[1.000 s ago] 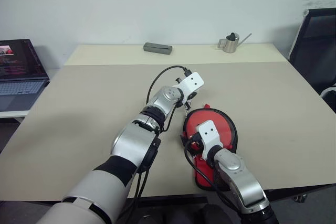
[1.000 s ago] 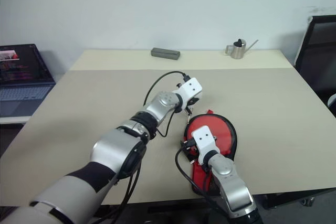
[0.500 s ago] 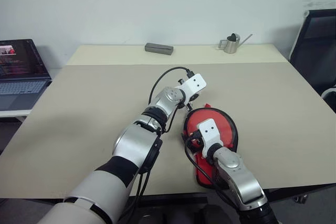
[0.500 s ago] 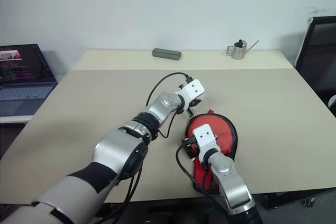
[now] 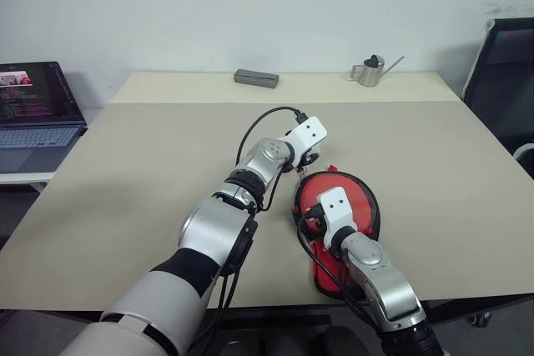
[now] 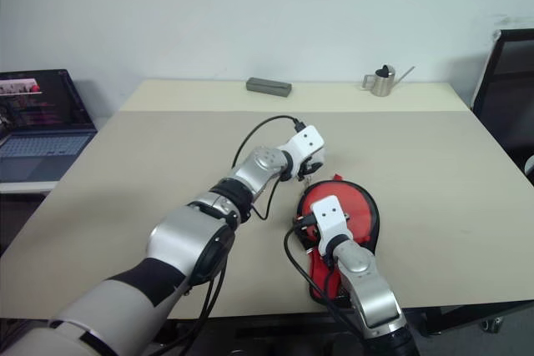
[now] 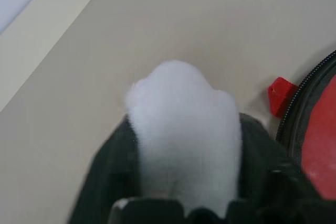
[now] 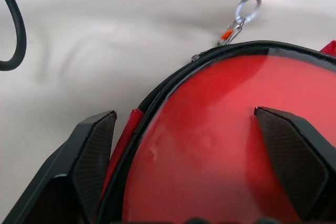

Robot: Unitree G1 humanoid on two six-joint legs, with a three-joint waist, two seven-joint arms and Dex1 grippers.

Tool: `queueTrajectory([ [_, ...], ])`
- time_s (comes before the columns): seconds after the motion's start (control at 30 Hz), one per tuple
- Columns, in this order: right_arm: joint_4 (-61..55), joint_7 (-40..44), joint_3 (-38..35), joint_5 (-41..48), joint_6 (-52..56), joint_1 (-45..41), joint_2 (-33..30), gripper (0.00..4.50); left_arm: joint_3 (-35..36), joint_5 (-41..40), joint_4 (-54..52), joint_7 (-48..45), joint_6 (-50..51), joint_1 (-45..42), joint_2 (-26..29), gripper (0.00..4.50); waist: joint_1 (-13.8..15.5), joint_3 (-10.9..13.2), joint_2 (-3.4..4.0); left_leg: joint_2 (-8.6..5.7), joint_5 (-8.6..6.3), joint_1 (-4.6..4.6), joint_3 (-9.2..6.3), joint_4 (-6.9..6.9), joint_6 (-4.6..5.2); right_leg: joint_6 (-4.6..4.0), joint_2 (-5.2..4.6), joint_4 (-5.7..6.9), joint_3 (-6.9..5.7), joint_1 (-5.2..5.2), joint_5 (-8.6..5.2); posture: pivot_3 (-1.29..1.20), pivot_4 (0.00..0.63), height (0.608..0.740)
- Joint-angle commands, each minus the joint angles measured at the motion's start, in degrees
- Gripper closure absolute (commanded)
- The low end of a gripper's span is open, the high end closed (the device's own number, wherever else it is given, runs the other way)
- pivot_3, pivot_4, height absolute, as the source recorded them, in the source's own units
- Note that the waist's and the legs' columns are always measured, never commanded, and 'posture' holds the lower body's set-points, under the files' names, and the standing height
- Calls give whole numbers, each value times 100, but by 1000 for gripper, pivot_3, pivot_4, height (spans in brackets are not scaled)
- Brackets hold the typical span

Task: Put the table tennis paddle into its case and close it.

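The case (image 5: 357, 196) lies flat near the table's front edge, its rounded red face up and a black zip rim around it. The table tennis paddle is hidden. At the case's far end my left gripper (image 7: 186, 129) is closed. The white pom-pom (image 7: 178, 93) is held squeezed between its fingers. A metal ring (image 8: 247, 8) hangs from the pom-pom down to the zip slider on the rim. My right gripper (image 8: 186, 129) is open just above the red face, one finger over the rim and one over the red panel.
A grey box (image 5: 256, 78) and a small metal watering can (image 5: 367, 70) stand at the table's far edge. A laptop (image 5: 33, 114) sits on a side surface to the left, and a black chair (image 5: 505, 64) is at the right. The left arm's black cable (image 5: 259, 122) loops above the table.
The whole picture has shifted a little. Both arms and the case stay where they were.
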Motion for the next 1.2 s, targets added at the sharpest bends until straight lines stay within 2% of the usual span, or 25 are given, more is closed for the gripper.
queueTrajectory([
  [0.03, 604, -137, -229, -30, 221, 114, -80, 0, 48, -29, -84, -6, -43, -74, 15, 600, -2, 0, 0, 0, 0, 0, 0, 0, 0, 0, 0, 0, 0, 0, 0, 0, 150, 740],
  [0.1, 605, -140, -223, -27, 225, 91, -71, 0, 60, -40, -84, -11, -35, -49, 21, 27, -3, 0, 0, 0, 0, 0, 0, 0, 0, 0, 0, 1, 0, 0, 0, 0, 150, 740],
  [0.5, 597, -150, -307, 11, 244, -120, -63, 0, 529, -468, -139, -164, 7, -62, 93, 27, -10, 1, 0, 1, 2, 1, -2, 0, -1, 5, 0, 1, -1, -1, 3, 0, 150, 740],
  [0.73, 390, -119, -433, 123, 331, -236, -108, 0, 1025, -968, -292, -649, -165, -259, 710, 27, -15, 5, 0, 1, 5, -1, -3, 0, -2, 8, 0, 1, 0, -5, 5, 0, 150, 740],
  [0.87, 109, -52, -570, 250, 460, -248, -225, 0, 1034, -1071, -442, -1179, -316, 98, 1383, 27, -22, 8, 5, -1, 5, -4, -2, -4, -2, 8, 1, -1, 3, -11, 5, 0, 150, 740],
  [1.03, -212, 68, -805, 507, 657, -235, -324, 0, 1244, -1654, -1017, -2661, -139, 834, 2057, 27, 3, 11, 9, -5, 3, -21, -6, -9, -1, 3, 0, -2, 3, -51, 3, 0, 150, 740],
  [1.13, -383, 210, -901, 689, 761, -208, -388, 0, 1303, -2107, -2013, -3528, 268, 1588, 2323, 27, -1, 11, 10, -5, 3, -71, -10, -6, -1, -24, 0, 0, -1, -77, 19, 0, 150, 740],
  [1.2, -449, 298, -960, 793, 788, -182, -437, 0, 1297, -2379, -2953, -3784, 705, 2196, 2430, 27, -14, 11, 11, -4, 4, -107, -11, -5, -3, -45, 0, 6, 1, -113, 28, 0, 150, 740],
])
